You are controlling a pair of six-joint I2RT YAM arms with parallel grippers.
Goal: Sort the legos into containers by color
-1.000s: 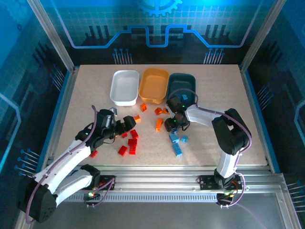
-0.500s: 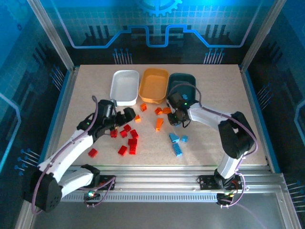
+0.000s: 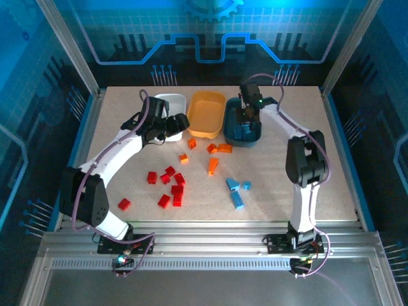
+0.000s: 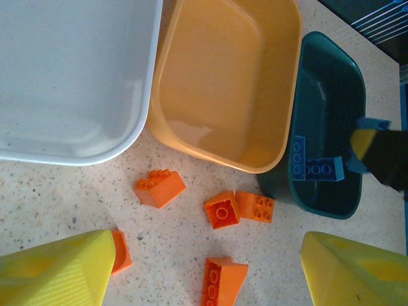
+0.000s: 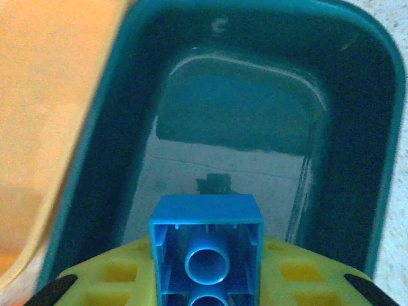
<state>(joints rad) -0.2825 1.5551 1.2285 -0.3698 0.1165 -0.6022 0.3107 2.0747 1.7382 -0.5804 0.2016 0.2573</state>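
On your table (image 3: 299, 185) most legos (image 3: 177, 190) lie loose; white tub (image 4: 64, 76) and orange tub (image 4: 223, 76) look empty, teal tub (image 4: 331, 89) holds two blue bricks (image 4: 317, 167). Your left gripper (image 3: 174, 124) gapes empty by the white tub; your right gripper (image 3: 245, 119) clamps a third blue brick (image 5: 205, 248) above the teal one

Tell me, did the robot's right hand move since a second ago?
Yes. The right hand moved toward the back of the table: it was near the loose orange bricks and now sits over the dark teal tub, gripping a blue brick.
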